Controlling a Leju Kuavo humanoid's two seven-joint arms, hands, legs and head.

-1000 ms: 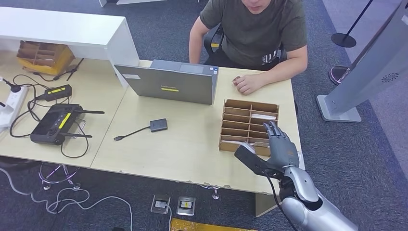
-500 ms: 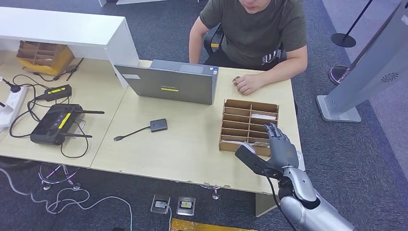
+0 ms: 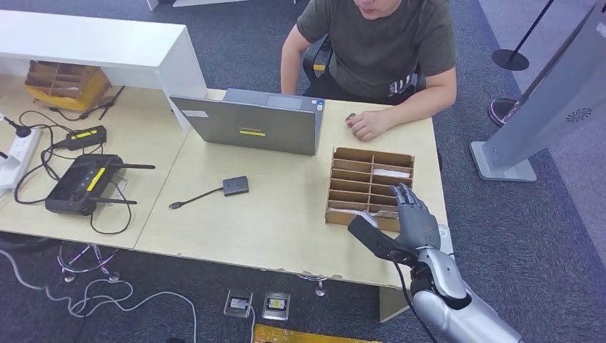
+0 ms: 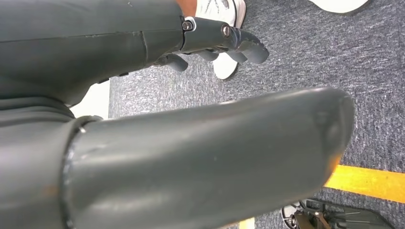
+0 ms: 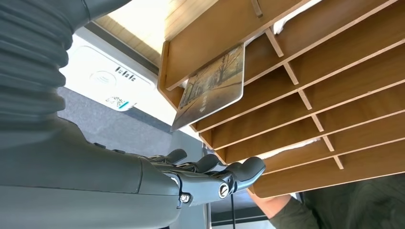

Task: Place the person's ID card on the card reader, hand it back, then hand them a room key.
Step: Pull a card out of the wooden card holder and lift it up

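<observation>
Your robot's silver arm and dark grey hand.
Your right hand point(image 3: 414, 225) has dark fingers point(image 3: 405, 196), a thick grey thumb, a ribbed grey wrist cover, small silver screws and a black cable.

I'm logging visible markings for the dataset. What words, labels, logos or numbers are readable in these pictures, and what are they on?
Nothing reads clearly.
Laptop: yellow sticker and white label on the lid, print too small.
White device: a short dark logo and a code patch, blurred.
Card in the wooden rack: picture with small pale print, unreadable.
Black controller and black adapter: yellow labels, too small.
</observation>
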